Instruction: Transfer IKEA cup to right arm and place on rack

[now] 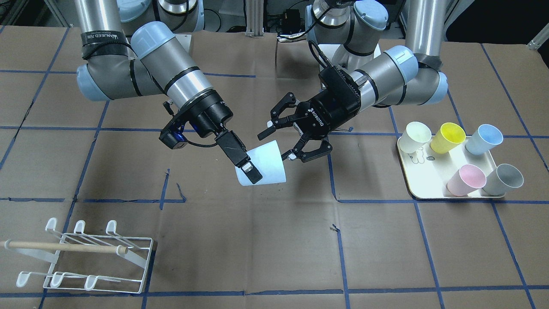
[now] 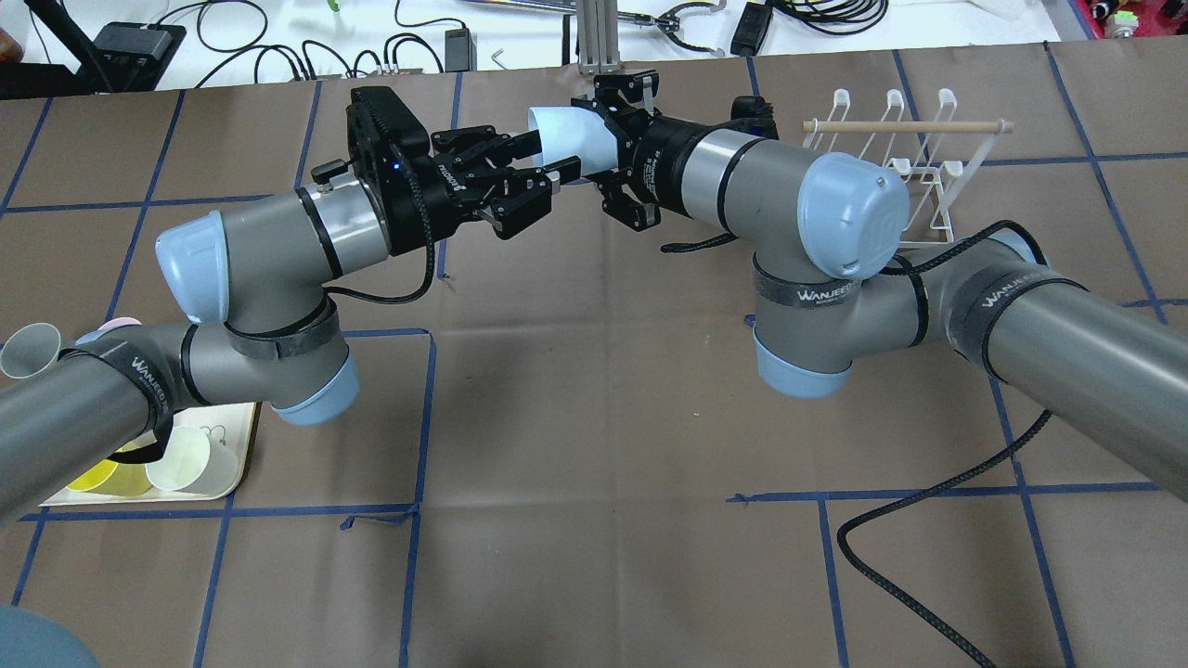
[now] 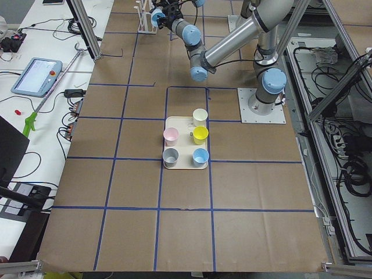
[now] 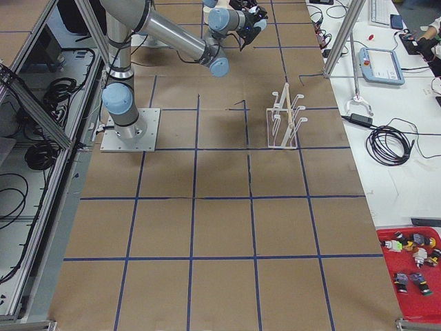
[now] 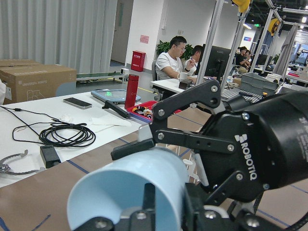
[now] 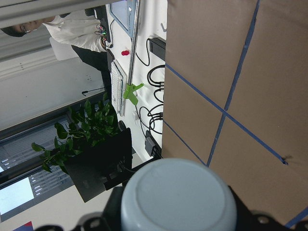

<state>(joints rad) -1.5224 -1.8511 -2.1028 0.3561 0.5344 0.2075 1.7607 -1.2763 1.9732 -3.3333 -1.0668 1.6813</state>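
IKEA cup (image 1: 270, 165), pale blue, aloft on its side over the middle of the worktop (image 1: 274, 240), touching no surface. Gripped by the right claw (image 1: 255, 168), clenched on the cup wall, with one finger pad pressed flat against the near side in the front-facing view and the other hidden behind. Base end turned toward that wrist, filling the lower part of the right wrist view; mouth end turned toward the left claw (image 1: 281, 140). Left claw released, fingers spread wide, one tip inside the cup's mouth, the other just outside the wall; touching or barely apart, impossible to tell. Judged from this: pick-up from the cream tray (image 1: 429, 180) done, with five other cups (image 1: 448, 137) standing there, and hand-over to the right arm (image 1: 171, 73) as good as done, the load resting in the right claw alone. Left to do: backing the left claw clear, swinging the cup across to the rack (image 1: 85, 247), well apart at the worktop's corner on the robot's right, then seating it over one of the upturned pegs and letting go. No cup on the rack yet. Worth watching: a snag of the spread left fingers on the rim during the parting.
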